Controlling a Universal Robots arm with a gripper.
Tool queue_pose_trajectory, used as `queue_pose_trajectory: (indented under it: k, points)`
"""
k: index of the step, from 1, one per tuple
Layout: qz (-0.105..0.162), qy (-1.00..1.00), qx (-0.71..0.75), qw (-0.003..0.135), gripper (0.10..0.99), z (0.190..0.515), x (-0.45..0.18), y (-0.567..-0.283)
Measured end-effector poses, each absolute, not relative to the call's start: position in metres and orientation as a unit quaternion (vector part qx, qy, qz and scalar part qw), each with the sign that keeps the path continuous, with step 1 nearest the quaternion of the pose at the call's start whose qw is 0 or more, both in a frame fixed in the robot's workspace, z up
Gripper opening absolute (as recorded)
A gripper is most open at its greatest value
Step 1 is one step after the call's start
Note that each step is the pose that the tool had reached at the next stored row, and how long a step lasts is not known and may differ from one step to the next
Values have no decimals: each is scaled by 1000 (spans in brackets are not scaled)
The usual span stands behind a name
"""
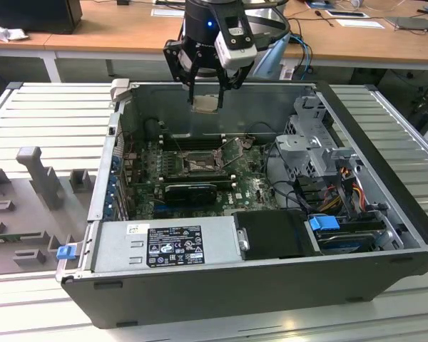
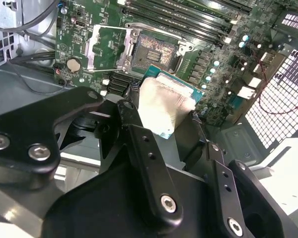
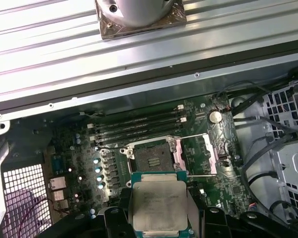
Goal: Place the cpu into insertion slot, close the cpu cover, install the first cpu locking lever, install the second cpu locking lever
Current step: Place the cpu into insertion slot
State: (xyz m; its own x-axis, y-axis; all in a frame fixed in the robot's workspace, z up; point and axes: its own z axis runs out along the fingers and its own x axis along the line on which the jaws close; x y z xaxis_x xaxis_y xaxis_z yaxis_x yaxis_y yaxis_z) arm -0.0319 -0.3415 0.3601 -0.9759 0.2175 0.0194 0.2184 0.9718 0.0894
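Note:
My gripper point(image 1: 205, 91) hangs over the inside of the open computer case, shut on the cpu point(image 1: 205, 103), a pale square chip held flat between the black fingers point(image 2: 128, 115). The same cpu point(image 3: 159, 206) point(image 2: 166, 106) appears in both wrist views, well above the motherboard. Below it lies the insertion slot point(image 3: 151, 156) point(image 2: 155, 45) point(image 1: 197, 164), a dark square socket with its contacts bare. The cpu cover point(image 3: 196, 154) point(image 2: 107, 47) is swung open and lies beside the slot. Thin wire levers stand up around the socket.
Long black memory slots point(image 3: 139, 126) run beside the socket and a black expansion card point(image 1: 192, 191) lies on its other side. A grey power supply point(image 1: 164, 242) fills the case front; a drive cage point(image 1: 317, 146) and cables crowd the exterior view's right.

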Motion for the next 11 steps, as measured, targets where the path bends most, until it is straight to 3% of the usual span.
queue_pose_trajectory:
  k: [11]
  points:
    - [-46, -988, -148, 3, 529, 360, -32, -342]
